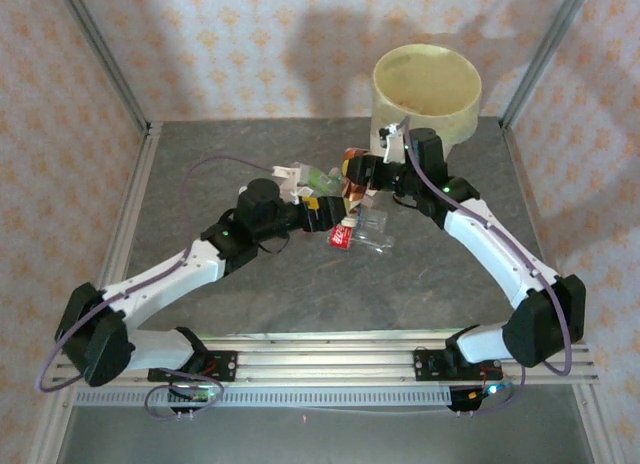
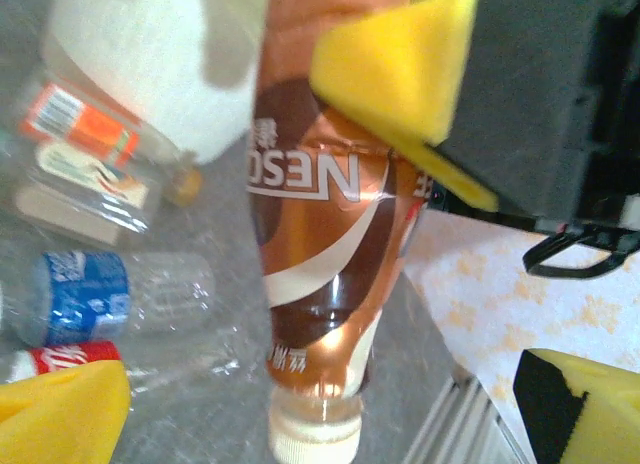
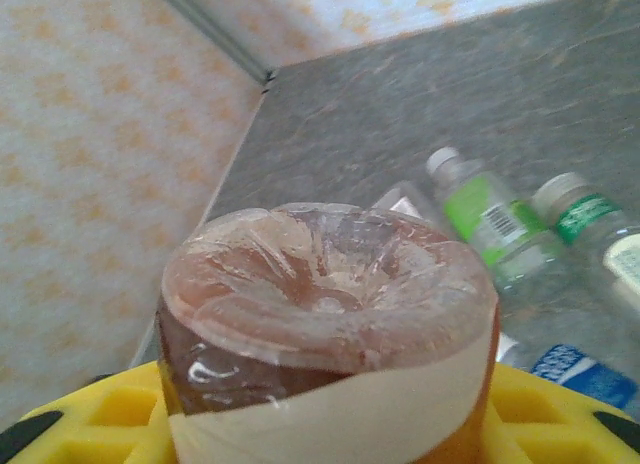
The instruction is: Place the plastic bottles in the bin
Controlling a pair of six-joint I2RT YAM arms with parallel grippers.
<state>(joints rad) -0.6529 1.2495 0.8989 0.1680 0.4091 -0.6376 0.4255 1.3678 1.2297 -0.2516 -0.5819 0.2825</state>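
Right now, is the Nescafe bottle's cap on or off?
On. The Nescafe bottle has its white cap seated on the neck in the left wrist view.

Brown-labelled bottle [image 2: 320,284]: glossy plastic. Left pincer pads [image 2: 60,419]: matt yellow foam. Table [image 1: 300,294]: matt grey.

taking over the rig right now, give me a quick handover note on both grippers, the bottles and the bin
The left gripper is open, its pads apart from the brown bottle.
The right gripper is shut on the brown bottle near its base end, close to the bin.
On the table lie the orange-label bottle, blue-label bottle, red-label bottle and green-label bottle, among others.
Done: one bottle gripped. Whether any is already in the bin, I cannot tell.
Left: drop the brown bottle in the bin, then the rest.
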